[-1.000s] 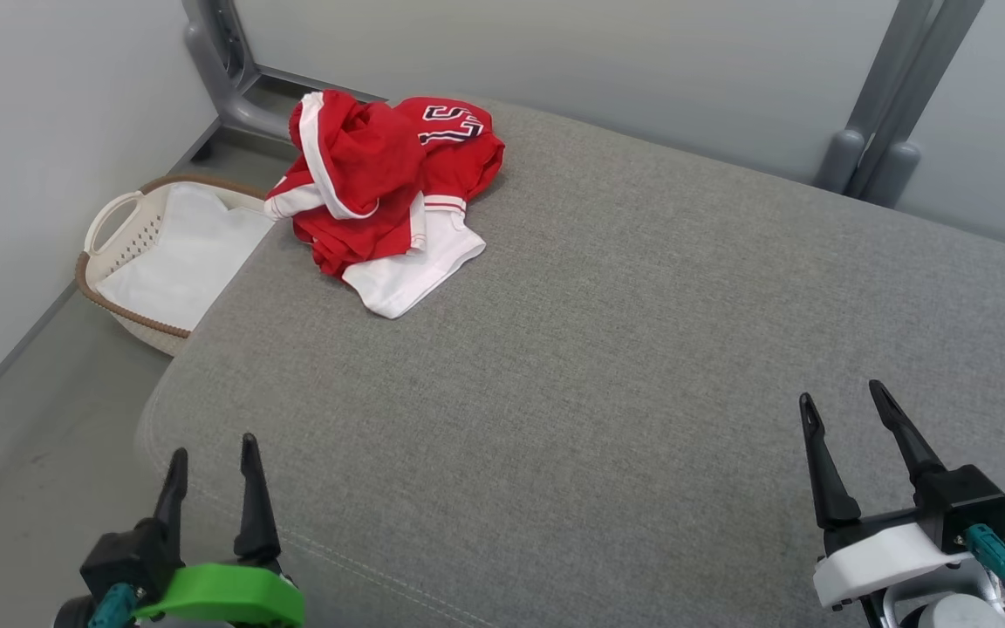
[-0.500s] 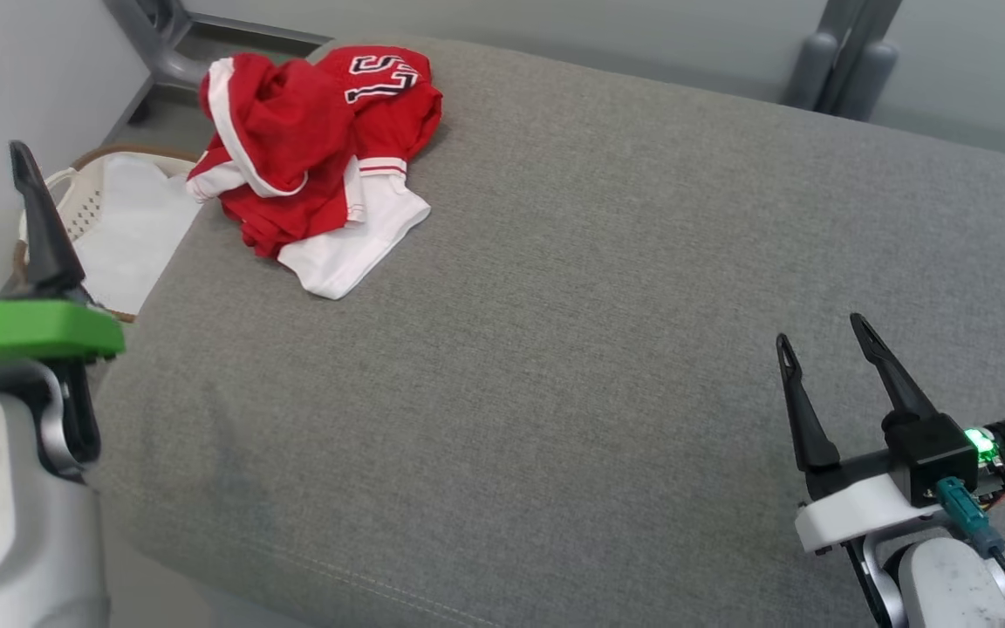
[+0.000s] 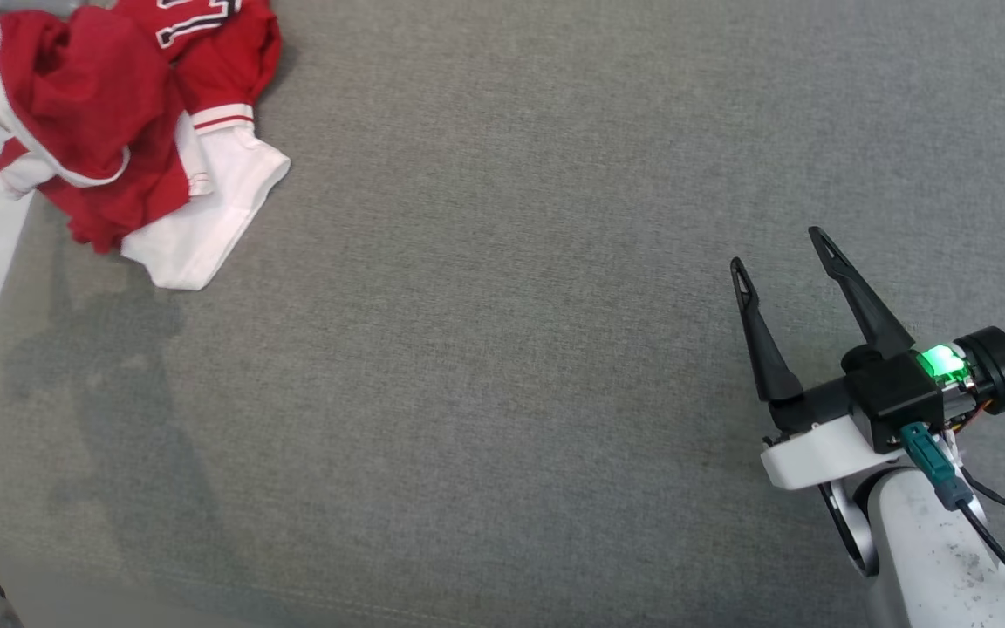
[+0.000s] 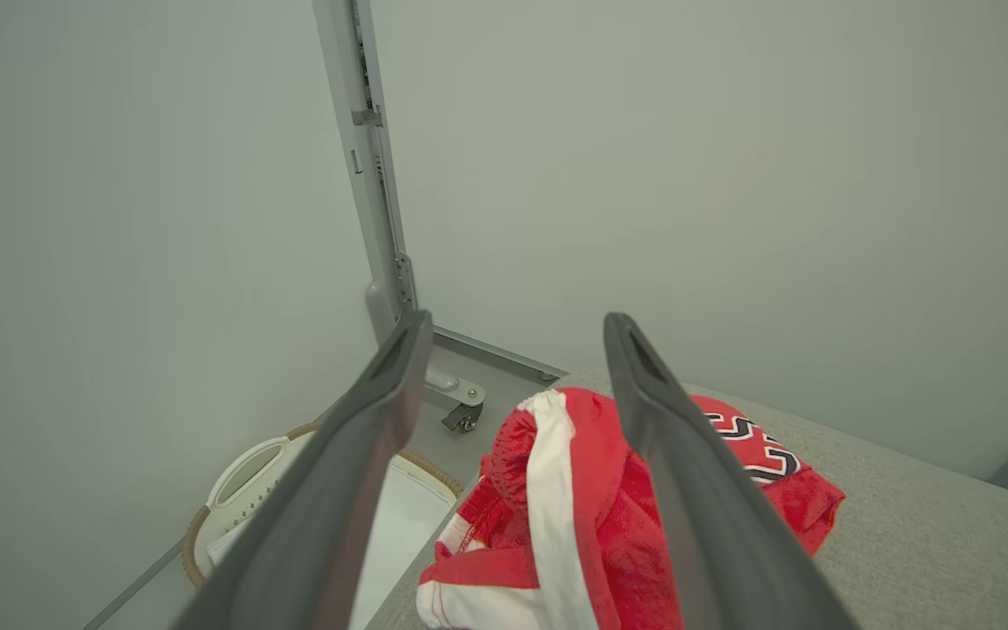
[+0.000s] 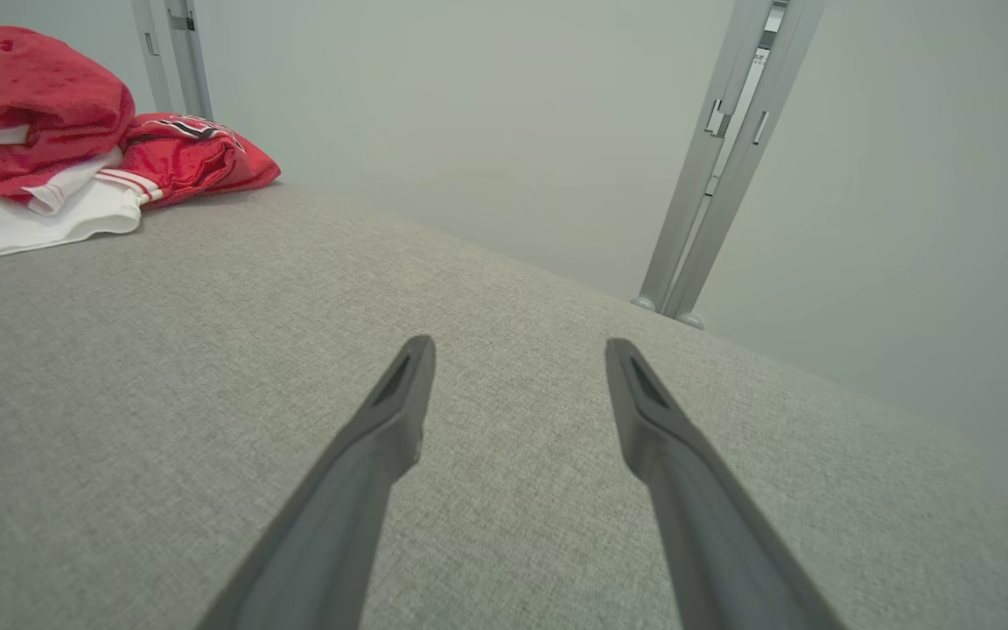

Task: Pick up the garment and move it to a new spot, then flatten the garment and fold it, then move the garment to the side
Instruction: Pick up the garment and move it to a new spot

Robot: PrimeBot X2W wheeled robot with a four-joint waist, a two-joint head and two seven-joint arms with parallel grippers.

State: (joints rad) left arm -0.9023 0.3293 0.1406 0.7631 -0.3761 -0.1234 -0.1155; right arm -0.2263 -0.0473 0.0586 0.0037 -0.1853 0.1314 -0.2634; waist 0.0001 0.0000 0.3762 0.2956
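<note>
A crumpled red-and-white jersey (image 3: 110,122) is seen at the far left corner of the grey upholstered surface (image 3: 502,366), beside a white laundry basket (image 4: 246,516) on the floor. The left gripper (image 4: 517,320) is pointed toward the jersey without touching it, jaws spread wide and empty. The right gripper (image 3: 776,247) is held well apart over bare fabric, jaws likewise wide, nothing gripped.

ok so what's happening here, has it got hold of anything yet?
Nothing is held yet. The crumpled red and white garment lies untouched at the far left corner of the grey cushioned surface. The left gripper is open and points toward the garment, short of contact. The right gripper, also open and empty, hovers over bare fabric on the right side.
</note>
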